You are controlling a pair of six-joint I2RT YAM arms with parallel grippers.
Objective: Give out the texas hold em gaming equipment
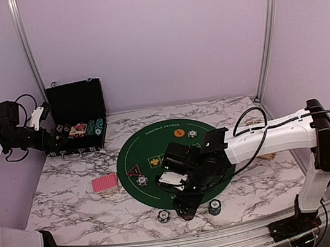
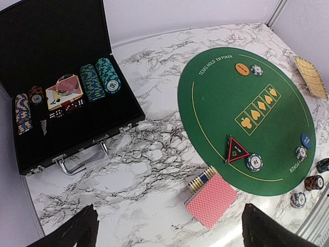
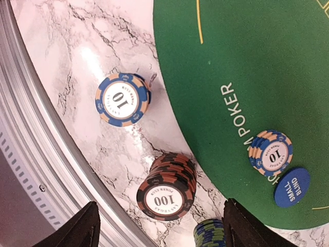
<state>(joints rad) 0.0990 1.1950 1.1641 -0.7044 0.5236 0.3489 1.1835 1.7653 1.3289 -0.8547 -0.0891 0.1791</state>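
Low over the near edge of the table (image 3: 77,51), the right gripper (image 3: 159,208) is released, fingers spread, with the brown 100 chip stack (image 3: 167,188) below between them. A green-blue stack (image 3: 211,232) beside it is cut off by the frame. A blue 10 stack (image 3: 122,99) stands apart. Beyond, the green mat (image 3: 231,62) carries another 10 stack (image 3: 271,153) and the blue button disc (image 3: 291,187). Far left, the left gripper (image 2: 169,208) gapes by the black case (image 2: 67,139).

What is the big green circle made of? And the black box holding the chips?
The green mat looks like felt or soft cloth: flat, matte, with printed letters. The black case seems hard plastic or leatherette, hard to tell which; its handle shines like metal.
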